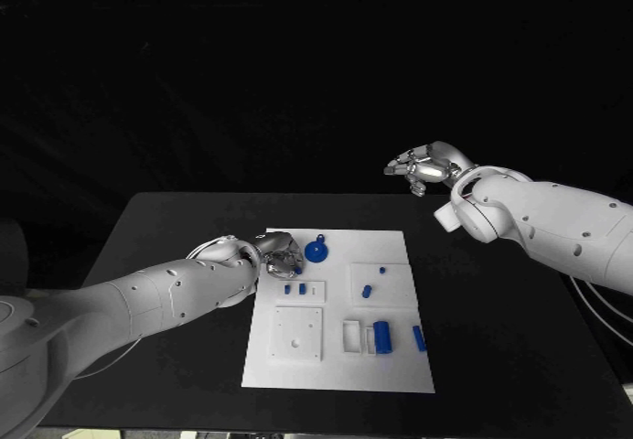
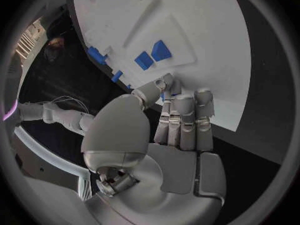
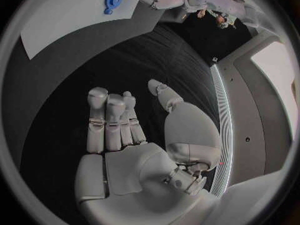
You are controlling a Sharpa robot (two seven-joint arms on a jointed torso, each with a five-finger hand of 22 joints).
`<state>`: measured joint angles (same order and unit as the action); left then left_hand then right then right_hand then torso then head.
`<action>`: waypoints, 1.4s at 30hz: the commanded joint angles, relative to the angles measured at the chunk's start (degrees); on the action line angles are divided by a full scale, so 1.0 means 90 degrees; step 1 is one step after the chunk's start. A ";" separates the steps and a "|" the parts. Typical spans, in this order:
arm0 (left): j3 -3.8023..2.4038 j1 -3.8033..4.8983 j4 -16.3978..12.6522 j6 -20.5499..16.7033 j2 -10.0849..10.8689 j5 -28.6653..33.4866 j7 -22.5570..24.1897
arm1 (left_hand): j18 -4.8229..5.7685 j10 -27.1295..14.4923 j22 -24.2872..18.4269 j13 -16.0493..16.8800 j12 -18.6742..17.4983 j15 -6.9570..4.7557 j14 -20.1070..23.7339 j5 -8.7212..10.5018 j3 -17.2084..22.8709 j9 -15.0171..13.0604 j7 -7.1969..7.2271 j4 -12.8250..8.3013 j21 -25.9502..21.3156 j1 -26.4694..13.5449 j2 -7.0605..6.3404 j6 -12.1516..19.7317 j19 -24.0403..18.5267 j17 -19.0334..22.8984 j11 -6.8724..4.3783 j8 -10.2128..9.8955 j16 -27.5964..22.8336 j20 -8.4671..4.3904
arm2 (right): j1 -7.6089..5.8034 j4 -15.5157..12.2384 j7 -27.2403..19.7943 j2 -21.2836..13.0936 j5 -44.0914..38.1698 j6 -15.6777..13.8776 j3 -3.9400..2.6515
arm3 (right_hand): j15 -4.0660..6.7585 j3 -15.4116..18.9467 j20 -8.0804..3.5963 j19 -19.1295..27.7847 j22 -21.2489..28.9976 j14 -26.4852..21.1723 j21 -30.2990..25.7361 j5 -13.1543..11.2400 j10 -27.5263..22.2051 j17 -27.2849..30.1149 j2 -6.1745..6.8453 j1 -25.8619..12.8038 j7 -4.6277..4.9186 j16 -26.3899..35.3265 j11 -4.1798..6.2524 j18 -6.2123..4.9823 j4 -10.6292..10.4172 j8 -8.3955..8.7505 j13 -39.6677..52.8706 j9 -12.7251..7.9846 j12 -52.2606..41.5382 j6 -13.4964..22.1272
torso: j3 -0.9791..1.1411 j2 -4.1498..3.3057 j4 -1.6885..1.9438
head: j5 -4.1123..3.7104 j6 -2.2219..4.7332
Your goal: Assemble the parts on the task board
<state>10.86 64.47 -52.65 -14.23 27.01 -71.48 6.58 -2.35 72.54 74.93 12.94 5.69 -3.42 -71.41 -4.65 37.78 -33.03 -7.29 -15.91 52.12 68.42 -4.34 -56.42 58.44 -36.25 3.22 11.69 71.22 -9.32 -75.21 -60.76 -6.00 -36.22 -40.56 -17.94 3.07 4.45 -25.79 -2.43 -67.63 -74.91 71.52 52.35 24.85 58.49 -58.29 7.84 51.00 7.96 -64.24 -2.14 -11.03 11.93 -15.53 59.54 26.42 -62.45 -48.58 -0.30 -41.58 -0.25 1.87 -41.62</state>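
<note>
- Near edge, task board [image 1: 396,245]: blue parts [image 1: 382,336] lying loose.
- Left hand [image 1: 274,255]: over board's far-left, beside round blue part [image 1: 316,249]; grasp cannot be told.
- Right hand [image 1: 429,166]: raised far right, fingers released, empty.
- Step: left hand at work beside round blue part, picking or placing cannot be told; next likely drawing left hand back.

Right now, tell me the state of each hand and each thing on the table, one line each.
Left hand: over the board's upper left; grasp cannot be told.
Right hand: raised beyond the table's far edge, open, empty.
Task board: flat on the black table.
Round blue part: on the board, beside the left hand.
Blue cylinder: beside its white tray.
Two small blue blocks: side by side in a recess.
</note>
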 commanded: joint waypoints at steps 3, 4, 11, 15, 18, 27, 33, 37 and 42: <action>-0.0004 -0.0004 -0.0009 0.0041 -0.0015 0.0191 0.0075 | -0.0451 -0.0244 0.0119 -0.0034 -0.0139 0.0100 0.0066 0.0036 -0.0008 0.0030 -0.0062 -0.0034 0.0008 0.0042 -0.0167 0.0175 -0.0071 0.0016 0.0092 -0.0057 0.0027 0.0101 | 0.0001 -0.0002 -0.0055 0.0005 -0.0025 0.0089 -0.0003 | -0.0017 -0.0018 -0.0038 -0.0001 -0.0094 0.0008 -0.0021 0.0037 -0.0051 0.0006 -0.0019 -0.0038 0.0066 -0.0001 0.0013 -0.0441 0.0027 0.0036 -0.0007 -0.0009 -0.0027 -0.0011 | 0.0000 -0.0002 0.0001 | -0.0001 -0.0005; -0.0004 -0.0004 -0.0008 0.0035 -0.0012 0.0213 0.0071 | -0.0460 -0.0275 0.0120 -0.0037 -0.0156 0.0115 0.0076 0.0036 -0.0008 0.0038 -0.0061 -0.0034 0.0007 0.0050 -0.0176 0.0216 -0.0078 0.0018 0.0106 -0.0074 0.0030 0.0117 | 0.0001 0.0000 -0.0055 0.0005 -0.0025 0.0089 -0.0003 | -0.0017 -0.0018 -0.0038 -0.0001 -0.0094 0.0008 -0.0021 0.0037 -0.0052 0.0006 -0.0020 -0.0038 0.0066 -0.0001 0.0013 -0.0441 0.0027 0.0036 -0.0008 -0.0009 -0.0027 -0.0011 | -0.0001 -0.0002 0.0001 | -0.0002 -0.0007; -0.0005 -0.0004 0.0021 0.0022 0.0002 0.0299 0.0038 | -0.0526 -0.0653 0.0119 -0.0105 -0.0231 0.0244 0.0186 0.0044 -0.0019 0.0107 -0.0068 -0.0032 -0.0012 0.0080 -0.0250 0.0525 -0.0155 0.0035 0.0238 -0.0192 0.0046 0.0244 | 0.0001 0.0000 -0.0056 0.0006 -0.0025 0.0087 -0.0003 | -0.0017 -0.0018 -0.0038 0.0000 -0.0094 0.0007 -0.0022 0.0037 -0.0052 0.0006 -0.0020 -0.0038 0.0066 0.0000 0.0013 -0.0441 0.0027 0.0037 -0.0008 -0.0009 -0.0027 -0.0010 | 0.0001 0.0001 -0.0003 | 0.0017 -0.0001; -0.0006 -0.0004 0.0040 0.0005 0.0013 0.0315 0.0027 | -0.0550 -0.0733 0.0120 -0.0118 -0.0222 0.0272 0.0208 0.0041 -0.0019 0.0120 -0.0070 -0.0033 -0.0013 0.0100 -0.0267 0.0574 -0.0171 0.0039 0.0266 -0.0198 0.0060 0.0276 | 0.0001 -0.0001 -0.0053 0.0000 -0.0025 0.0086 -0.0003 | -0.0017 -0.0018 -0.0038 0.0000 -0.0094 0.0007 -0.0023 0.0037 -0.0053 0.0007 -0.0020 -0.0038 0.0066 0.0000 0.0012 -0.0441 0.0027 0.0037 -0.0009 -0.0010 -0.0027 -0.0010 | 0.0001 -0.0002 -0.0002 | 0.0015 -0.0009; -0.0006 -0.0004 0.0061 0.0008 0.0024 0.0376 0.0021 | -0.0561 -0.0753 0.0120 -0.0121 -0.0216 0.0281 0.0219 0.0036 -0.0015 0.0124 -0.0073 -0.0035 -0.0013 0.0115 -0.0274 0.0593 -0.0178 0.0041 0.0274 -0.0198 0.0067 0.0287 | 0.0001 0.0000 -0.0051 0.0001 -0.0025 0.0087 -0.0003 | -0.0017 -0.0018 -0.0038 0.0000 -0.0095 0.0007 -0.0023 0.0037 -0.0053 0.0007 -0.0020 -0.0039 0.0066 0.0000 0.0012 -0.0441 0.0027 0.0037 -0.0009 -0.0010 -0.0028 -0.0010 | -0.0001 -0.0001 0.0001 | 0.0020 0.0013; -0.0014 -0.0002 0.0119 -0.0077 0.0135 0.0497 0.0016 | -0.0587 -0.0903 0.0117 -0.0142 -0.0211 0.0317 0.0320 -0.0008 0.0027 0.0133 -0.0089 -0.0047 -0.0036 0.0193 -0.0290 0.0622 -0.0249 0.0084 0.0310 -0.0165 0.0033 0.0334 | 0.0001 0.0012 -0.0048 -0.0017 -0.0036 0.0103 -0.0002 | -0.0021 -0.0025 -0.0033 0.0021 -0.0093 -0.0016 -0.0041 0.0034 -0.0074 0.0016 -0.0015 -0.0025 0.0070 0.0019 0.0009 -0.0441 0.0042 0.0042 -0.0019 -0.0012 -0.0017 -0.0001 | -0.0002 0.0003 -0.0004 | 0.0016 0.0011; -0.0053 0.0025 0.0091 -0.0173 0.0317 0.0935 0.0105 | -0.0589 -0.0891 0.0114 -0.0130 -0.0183 0.0325 0.0374 -0.0023 0.0070 0.0126 -0.0129 -0.0037 -0.0047 0.0245 -0.0284 0.0588 -0.0275 0.0120 0.0317 -0.0121 -0.0007 0.0350 | 0.0010 0.0010 -0.0059 -0.0049 -0.0262 0.0163 0.0000 | -0.0052 -0.0103 0.0038 0.0204 -0.0040 -0.0183 -0.0224 -0.0001 -0.0222 0.0116 -0.0035 0.0067 0.0093 0.0213 -0.0022 -0.0441 0.0124 0.0058 -0.0117 -0.0021 0.0119 0.0038 | -0.0001 0.0004 -0.0001 | 0.0006 0.0028; -0.0067 0.0146 0.0033 -0.0219 0.0448 0.1742 0.0243 | -0.0514 -0.0834 0.0013 -0.0098 -0.0143 0.0338 0.0658 -0.0027 0.0118 0.0112 -0.0163 0.0017 -0.0298 0.0139 -0.0275 0.0552 -0.0533 0.0357 0.0325 -0.0050 -0.0430 0.0410 | 0.0053 -0.0094 -0.0054 -0.0101 -0.0470 0.0159 0.0002 | -0.0130 -0.0245 0.0245 0.0604 0.0158 -0.0542 -0.0698 -0.0052 -0.0555 0.0369 -0.0038 0.0142 0.0165 0.0714 -0.0092 -0.0398 0.0204 0.0075 -0.0467 -0.0025 0.0583 0.0102 | 0.0005 0.0003 -0.0003 | 0.0007 0.0061; -0.0193 0.0275 -0.0115 -0.0109 0.0617 0.3013 0.0393 | -0.0368 -0.0638 -0.0204 -0.0016 -0.0035 0.0319 0.0896 -0.0008 0.0100 0.0063 -0.0198 0.0124 -0.0736 -0.0106 -0.0247 0.0495 -0.0829 0.0731 0.0296 0.0055 -0.1140 0.0471 | 0.0114 -0.0265 -0.0035 -0.0194 -0.1035 0.0184 0.0009 | -0.0365 -0.0754 0.0590 0.1268 0.0475 -0.1215 -0.1471 -0.0420 -0.1162 0.0772 -0.0012 0.0531 0.0318 0.1438 -0.0273 -0.0260 0.0313 0.0046 -0.1294 -0.0006 0.1544 0.0156 | -0.0001 0.0003 0.0001 | -0.0041 0.0101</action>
<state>9.22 66.73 -53.15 -15.26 32.35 -55.59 7.92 -3.18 66.60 73.21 12.77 5.20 -0.52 -63.55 -4.65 38.66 -32.43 -8.74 -15.00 45.76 67.72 -6.55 -51.84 51.16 -29.87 5.81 11.96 61.38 -5.11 -74.30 -62.69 -5.99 -37.82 -44.42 -17.52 3.14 1.44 -31.99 2.60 -56.88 -70.91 61.25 39.83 21.49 48.73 -51.73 7.76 55.34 9.97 -51.98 -4.47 -12.83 14.63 -15.06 48.73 26.28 -49.56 -46.58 -0.30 -41.54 -0.26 1.71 -40.87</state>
